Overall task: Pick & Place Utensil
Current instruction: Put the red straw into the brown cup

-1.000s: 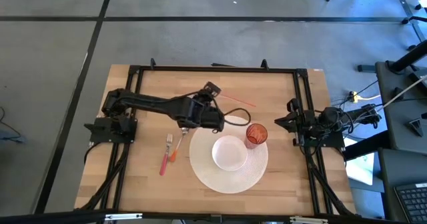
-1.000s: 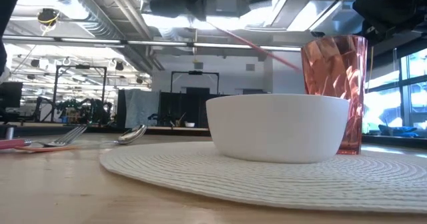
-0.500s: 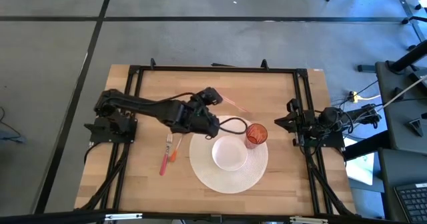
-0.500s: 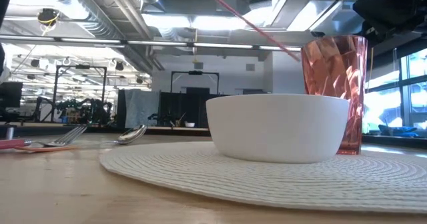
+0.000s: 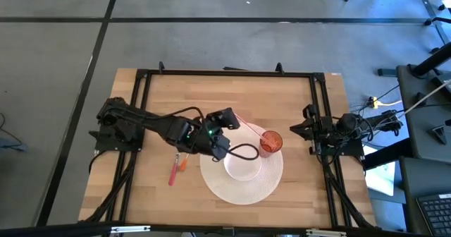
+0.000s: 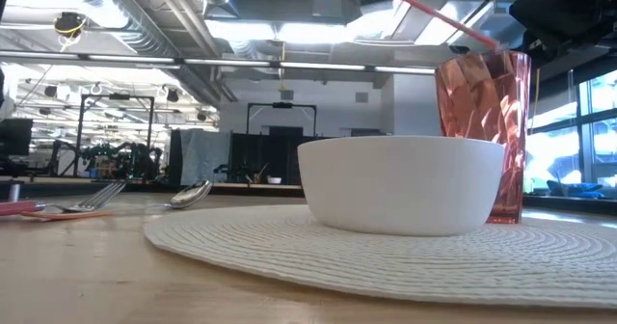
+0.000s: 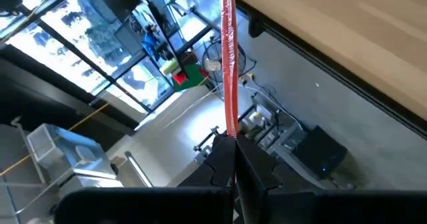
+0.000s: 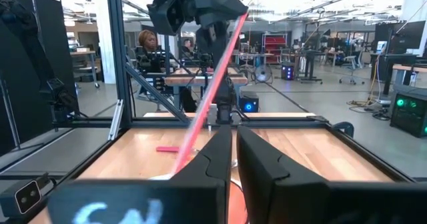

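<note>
We see the left claw (image 5: 227, 117) clamped on one end of a long thin red plastic straw (image 5: 248, 124), its far tip at the faceted red tumbler (image 5: 270, 142). Light, flexible and slippery, we judge; an end grip suits. The right claw (image 8: 233, 159) rests narrowed at the counter's (image 5: 282, 96) right.

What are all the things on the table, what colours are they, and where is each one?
placemat: 1, white woven round, near the table's front middle.
bowl: 1, white, on the placemat.
cup: 1, pink see-through, on the placemat's far right edge, beside the bowl.
straw: 1, pink, held slanting with its lower end at the cup's rim.
fork: 1, silver, on the wood left of the placemat.
spoon: 1, silver, lying beside the fork.
pink-handled utensils: pink and orange handles, left of the placemat.
table: 1, light wood.
left gripper: shut on the straw, above the placemat's left edge.
right gripper: parked at the right edge.
</note>
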